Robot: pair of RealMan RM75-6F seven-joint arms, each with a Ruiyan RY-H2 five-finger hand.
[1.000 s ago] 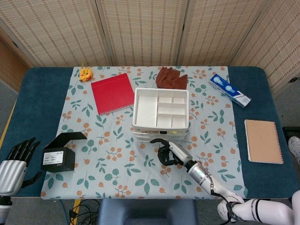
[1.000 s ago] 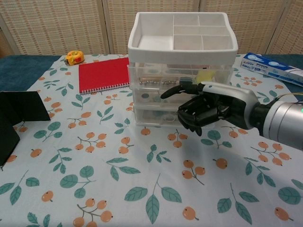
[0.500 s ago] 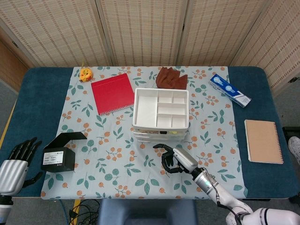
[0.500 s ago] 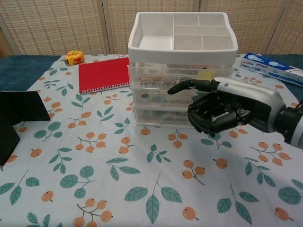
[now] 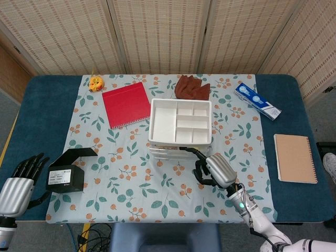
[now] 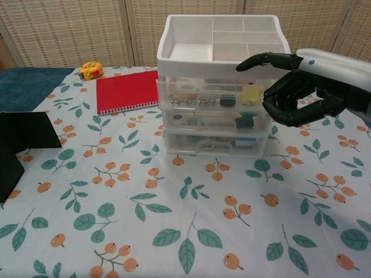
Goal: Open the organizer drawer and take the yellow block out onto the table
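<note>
Currently I have the right hand raised at the organizer, off its front right corner, one finger extended toward the upper right edge and the rest curled in, grasping nothing; all drawers appear shut. The yellow block sits inside the top drawer, at its right end, visible through the clear plastic front. The left hand hangs off the near left table edge, fingers spread and empty. Risks, as I judge them: the organizer is light, smooth plastic on a printed cloth, so a pull on the drawer without bracing could drag or tip the whole unit (the white tray top adds height); a single finger may slip off the slick drawer front, where I cannot make out a distinct handle; and the drawer holds other small items beside the block, so a blunt reach could snag the wrong one. The block looks small, square-edged and matte. Nearby lie a red spiral notebook, flat and stiff, and a black box.
</note>
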